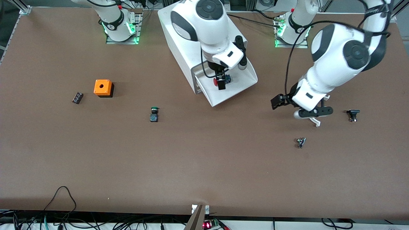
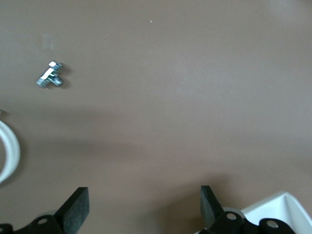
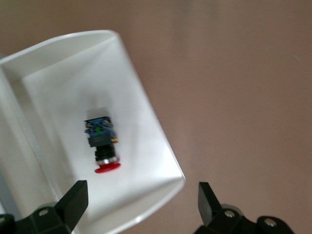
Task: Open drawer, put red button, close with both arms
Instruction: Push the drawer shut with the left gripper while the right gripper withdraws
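Observation:
The drawer (image 1: 243,83) stands pulled out of the white cabinet (image 1: 179,48), toward the front camera. The red button (image 1: 224,80) lies on its side on the drawer floor (image 3: 141,122); in the right wrist view the button (image 3: 102,145) shows its red cap, black body and blue base. My right gripper (image 1: 221,84) hangs open high above it, and its fingers (image 3: 73,201) stand wide apart with nothing between them (image 3: 141,200). My left gripper (image 1: 277,101) is open over bare table toward the left arm's end, beside the drawer, and holds nothing (image 2: 145,204).
On the table lie a green-capped button (image 1: 154,114), an orange box (image 1: 103,88) and a small black part (image 1: 77,97) toward the right arm's end. A metal fitting (image 1: 300,142) (image 2: 50,74) and a black part (image 1: 353,115) lie near the left arm.

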